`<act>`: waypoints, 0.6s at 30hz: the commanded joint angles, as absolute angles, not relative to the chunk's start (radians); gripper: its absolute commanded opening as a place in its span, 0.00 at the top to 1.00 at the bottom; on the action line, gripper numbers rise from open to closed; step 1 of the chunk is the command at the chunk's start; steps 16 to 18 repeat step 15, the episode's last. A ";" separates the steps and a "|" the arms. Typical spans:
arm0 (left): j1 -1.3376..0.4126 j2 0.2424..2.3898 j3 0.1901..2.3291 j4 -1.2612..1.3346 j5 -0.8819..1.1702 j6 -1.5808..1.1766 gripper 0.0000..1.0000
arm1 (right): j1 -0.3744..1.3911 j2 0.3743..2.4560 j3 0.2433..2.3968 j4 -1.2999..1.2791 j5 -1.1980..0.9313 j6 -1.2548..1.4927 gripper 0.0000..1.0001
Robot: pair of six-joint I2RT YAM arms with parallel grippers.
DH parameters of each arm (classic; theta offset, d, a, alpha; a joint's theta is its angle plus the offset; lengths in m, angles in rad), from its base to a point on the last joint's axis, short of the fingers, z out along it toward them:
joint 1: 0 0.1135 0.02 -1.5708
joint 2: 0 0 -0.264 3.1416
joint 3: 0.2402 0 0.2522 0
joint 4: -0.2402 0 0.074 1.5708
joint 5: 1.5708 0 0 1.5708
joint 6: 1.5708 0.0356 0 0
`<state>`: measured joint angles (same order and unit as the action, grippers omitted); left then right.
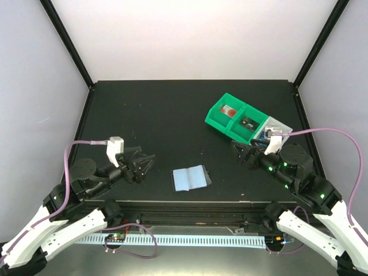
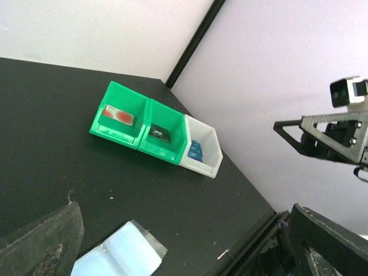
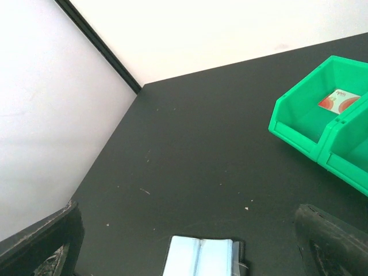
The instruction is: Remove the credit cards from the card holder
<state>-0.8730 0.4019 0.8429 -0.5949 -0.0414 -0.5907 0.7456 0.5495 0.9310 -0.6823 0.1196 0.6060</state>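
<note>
Card holder [image 1: 190, 178] lies unfolded on the table [image 1: 144, 109]. Left gripper [image 1: 144, 165] and right gripper [image 1: 240, 153] flank it, jaws wide open, empty. Beyond it, blue credit cards [image 2: 195, 151] rest in the tray [image 2: 118, 133]. Risk: pinching the limp holder drags it whole.

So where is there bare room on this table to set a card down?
The widest bare stretch is the far-left part of the table, beyond the left gripper and left of the tray. The strip between the card holder and the tray is also free. It is crowded where the right gripper sits close to the tray.
</note>
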 commanded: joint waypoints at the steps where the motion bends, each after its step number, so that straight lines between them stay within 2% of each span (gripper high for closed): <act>1: -0.878 0.380 0.802 -0.528 0.024 -0.528 0.01 | 0.750 0.532 0.948 -0.700 0.100 0.631 0.00; 18: -0.877 0.339 0.800 -0.591 -0.121 -0.488 0.01 | 0.750 0.510 0.852 -0.620 0.025 0.676 0.00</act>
